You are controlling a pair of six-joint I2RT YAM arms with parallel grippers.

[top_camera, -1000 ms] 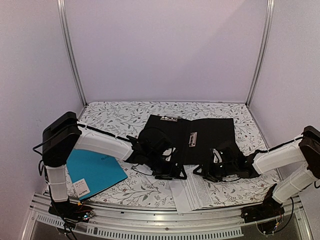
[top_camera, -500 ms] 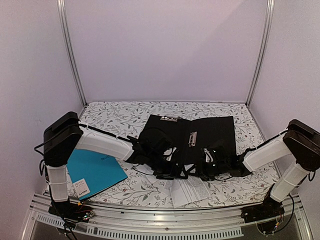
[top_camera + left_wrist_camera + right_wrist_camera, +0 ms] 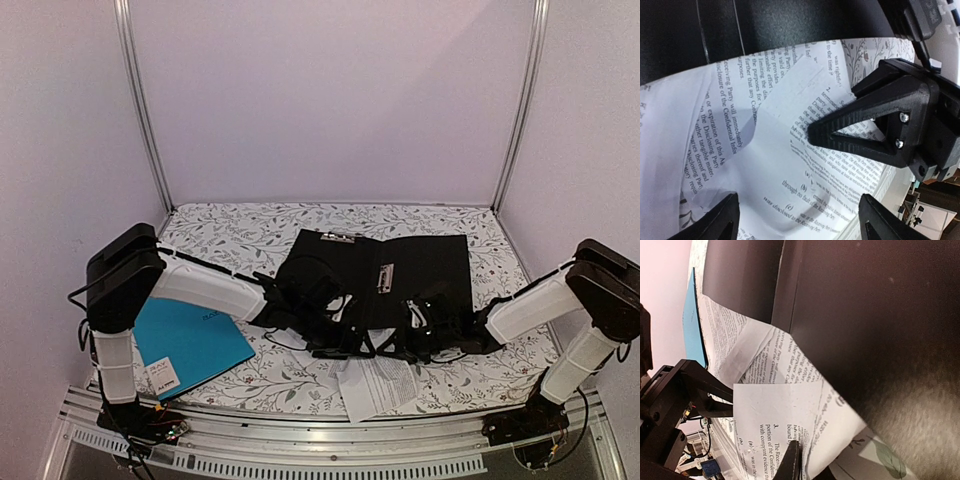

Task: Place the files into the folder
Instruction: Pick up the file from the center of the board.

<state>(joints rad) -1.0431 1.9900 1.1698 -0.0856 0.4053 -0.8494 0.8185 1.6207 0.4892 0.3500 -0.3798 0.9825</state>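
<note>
Files (image 3: 385,385) lie at near bench edge, touching near edge of open black folder (image 3: 420,262). Right end effector (image 3: 792,456) narrow, seemingly pinching lifted top sheet. Left end effector (image 3: 799,212) wide, hovering over same stack.

Risks:
- only one sheet lifts, stack splits
- pinched sheet creases or tears
- loose sheets slide off near edge
- end effectors very close, may collide

Bench (image 3: 230,230): floral cloth; blue folder (image 3: 190,340) at left. Room: pale lilac walls (image 3: 330,100), metal posts (image 3: 140,110).

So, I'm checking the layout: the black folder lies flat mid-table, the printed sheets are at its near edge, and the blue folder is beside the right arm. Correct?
No: the blue folder lies beside the left arm, not the right; the top view shows it. The rest stands: black folder flat mid-table, printed sheets at its near edge.
</note>
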